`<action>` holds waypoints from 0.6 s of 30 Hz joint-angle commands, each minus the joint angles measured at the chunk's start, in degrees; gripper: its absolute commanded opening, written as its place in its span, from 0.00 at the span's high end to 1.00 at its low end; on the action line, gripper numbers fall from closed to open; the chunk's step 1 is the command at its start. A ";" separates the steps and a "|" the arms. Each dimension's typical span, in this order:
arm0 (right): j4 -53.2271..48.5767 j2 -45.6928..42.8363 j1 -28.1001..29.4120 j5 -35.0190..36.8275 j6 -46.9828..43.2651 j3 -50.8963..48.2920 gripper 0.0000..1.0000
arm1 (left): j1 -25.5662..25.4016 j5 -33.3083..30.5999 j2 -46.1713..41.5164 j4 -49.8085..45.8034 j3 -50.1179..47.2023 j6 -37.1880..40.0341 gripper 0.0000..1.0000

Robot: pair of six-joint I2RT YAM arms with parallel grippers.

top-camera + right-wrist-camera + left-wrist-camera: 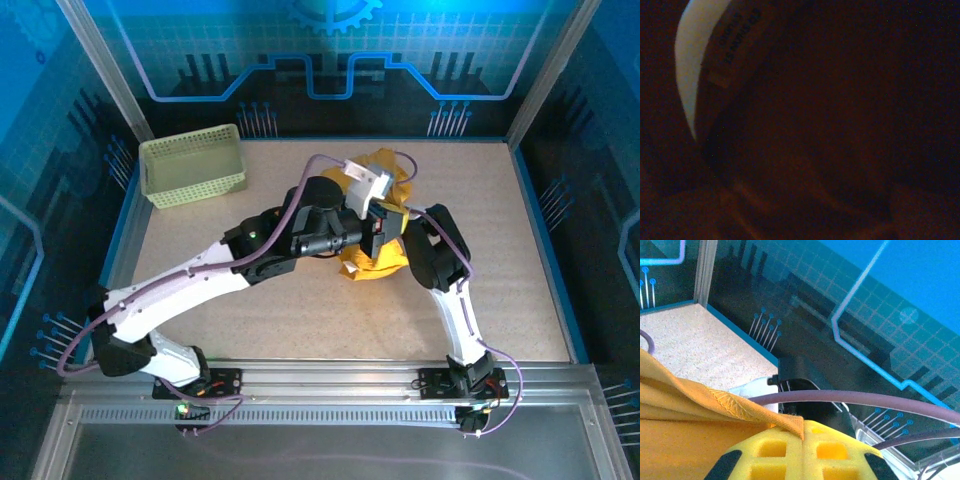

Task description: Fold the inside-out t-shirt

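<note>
**Two arms, one crumpled shirt**

Both arms lean in over the inside-out t-shirt [372, 262]; it sits in a bunched-up yellow heap on the table [300, 330], a bit right of centre toward the far side, well apart from the green basket [193, 170] in the far-left corner; it's not spread flat at all.

In the left wrist view, the left gripper [804, 440] has its yellow fingers pressed tight together on a hemmed edge of the shirt; the cloth drapes away to the left and below; a purple cable [850, 396] crosses just above the fingertips.

The right arm [440, 262] bends in from the right with its end tucked against the heap, under the left arm; its wrist view is nearly black, just dim reddish folds and a sewn-in label [735, 40] right up close; honestly can't tell whether the right gripper is open or clamped on anything.
</note>
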 commanded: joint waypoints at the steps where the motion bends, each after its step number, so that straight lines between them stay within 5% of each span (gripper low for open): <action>1: -9.59 3.27 -1.25 -0.01 1.21 1.72 0.15 | 0.86 0.99 -4.70 6.97 -1.06 -1.80 1.00; 9: -10.83 1.50 -1.90 1.44 1.08 -1.74 0.41 | 7.38 -4.77 -8.65 4.33 -5.32 -1.83 1.00; 18: -3.05 -9.40 -2.62 4.44 0.45 -16.86 0.77 | 24.75 -12.87 -8.46 -4.58 -10.56 -2.50 1.00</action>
